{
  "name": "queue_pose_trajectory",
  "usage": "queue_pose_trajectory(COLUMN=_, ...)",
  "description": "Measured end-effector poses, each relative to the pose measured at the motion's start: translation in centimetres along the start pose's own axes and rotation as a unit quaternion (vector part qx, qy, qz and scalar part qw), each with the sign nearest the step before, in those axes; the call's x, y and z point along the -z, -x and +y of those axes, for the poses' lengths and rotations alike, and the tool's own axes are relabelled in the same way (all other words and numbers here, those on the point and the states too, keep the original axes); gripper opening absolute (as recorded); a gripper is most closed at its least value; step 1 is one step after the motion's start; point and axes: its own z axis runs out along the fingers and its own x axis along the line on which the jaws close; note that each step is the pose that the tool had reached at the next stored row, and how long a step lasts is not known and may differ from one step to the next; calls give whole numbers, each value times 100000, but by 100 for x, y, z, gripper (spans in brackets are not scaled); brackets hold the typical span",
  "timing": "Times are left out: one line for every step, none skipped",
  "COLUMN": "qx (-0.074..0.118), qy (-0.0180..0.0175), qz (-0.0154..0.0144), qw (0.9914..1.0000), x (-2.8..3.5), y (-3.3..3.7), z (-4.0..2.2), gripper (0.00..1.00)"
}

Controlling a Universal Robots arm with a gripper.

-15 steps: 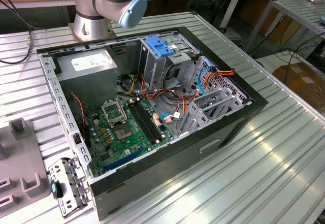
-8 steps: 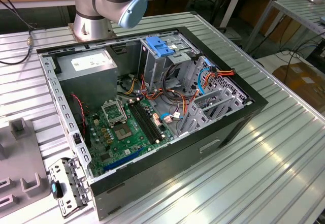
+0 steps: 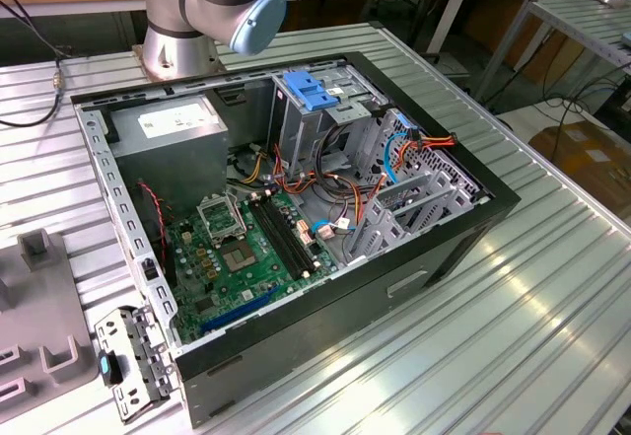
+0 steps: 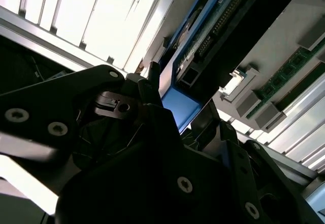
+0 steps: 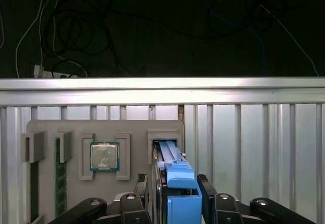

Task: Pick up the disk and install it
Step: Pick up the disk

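My pincer (image 5: 179, 199) is part open around the disk (image 5: 181, 178), one black jaw beside each flat side. The disk stands on edge in a narrow slot of the grey moulded holder (image 5: 137, 127), and its smooth blue plastic carrier runs along the edge facing me. In the second wrist view the disk's underside shows a dark circuit board with a row of connector pins, framed by the same blue plastic. The holder is a flat matte tray with raised rectangular walls. One square pocket carries a chip (image 5: 104, 156) with a shiny metal lid and green rim, and long slots beside it carry green memory sticks (image 5: 60, 176) on edge. The holder lies on the table (image 5: 254, 148), ribbed bright aluminium with parallel grooves. In the exterior view the open black case (image 3: 434, 248) lies on its side on that table. Inside it are a green board (image 3: 237, 248), a grey box with a white sticker (image 3: 173, 144), perforated metal bays and loose coloured cables.
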Motion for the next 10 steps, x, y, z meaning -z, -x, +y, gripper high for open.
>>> queue_pose_trajectory(qx=2, qy=-9, qz=-4, qw=100000, x=-3, y=0, z=0, gripper=51)
queue_pose_trajectory(qx=0, qy=-1, qz=1, qw=100000, x=-5, y=0, z=0, gripper=51)
queue_pose_trajectory(qx=1, qy=1, qz=1, qw=100000, x=-6, y=0, z=0, gripper=51)
queue_pose_trajectory(qx=-2, qy=-11, qz=-6, qw=100000, x=-9, y=3, z=0, gripper=51)
queue_pose_trajectory(qx=-6, qy=-4, qz=-1, qw=100000, x=-8, y=12, z=0, gripper=51)
queue_pose_trajectory(qx=-1, qy=-8, qz=-3, qw=100000, x=-9, y=16, z=0, gripper=51)
queue_pose_trajectory(qx=1, qy=-8, qz=-4, qw=100000, x=-10, y=19, z=0, gripper=51)
queue_pose_trajectory(qx=0, qy=-4, qz=-3, qw=100000, x=-10, y=25, z=0, gripper=51)
queue_pose_trajectory(qx=2, qy=-5, qz=-5, qw=100000, x=-10, y=26, z=0, gripper=51)
queue_pose_trajectory(qx=8, qy=-2, qz=-1, qw=100000, x=-10, y=26, z=0, gripper=51)
